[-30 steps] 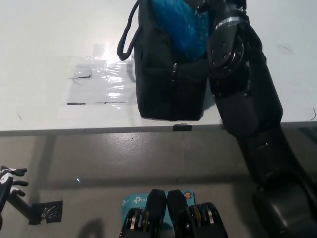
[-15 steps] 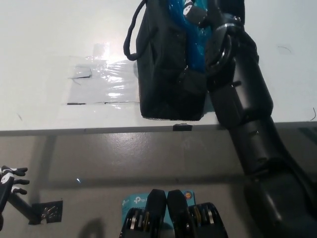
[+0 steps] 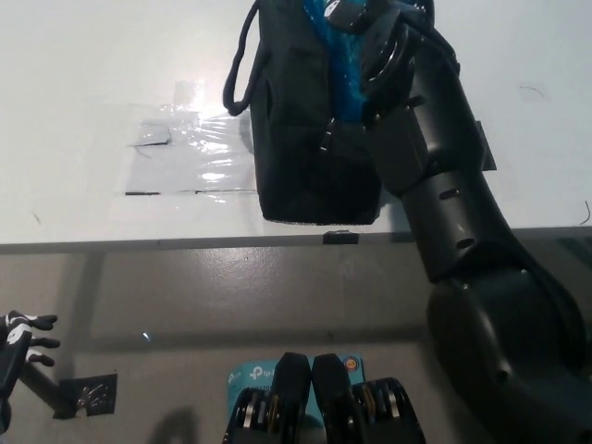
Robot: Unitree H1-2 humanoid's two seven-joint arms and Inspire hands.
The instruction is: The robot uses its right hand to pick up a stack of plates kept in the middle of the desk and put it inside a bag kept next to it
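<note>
My right hand [image 3: 356,14] has pushed further over the bag [image 3: 310,139]; its grip I cannot tell. The blue plates [image 3: 338,69] below it now sit inside. My left hand [image 3: 18,338] rests low, spread.

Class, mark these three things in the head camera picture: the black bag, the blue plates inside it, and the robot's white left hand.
black bag [image 3: 310,171], head view, on its front side panel.
blue plates [image 3: 340,69], head view, on the blue surface showing in the bag's opening.
left hand [image 3: 20,340], head view, lower left, on its middle.

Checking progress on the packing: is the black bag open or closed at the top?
Open: the black bag stands upright, and blue shows inside its top, where the right hand reaches.
</note>
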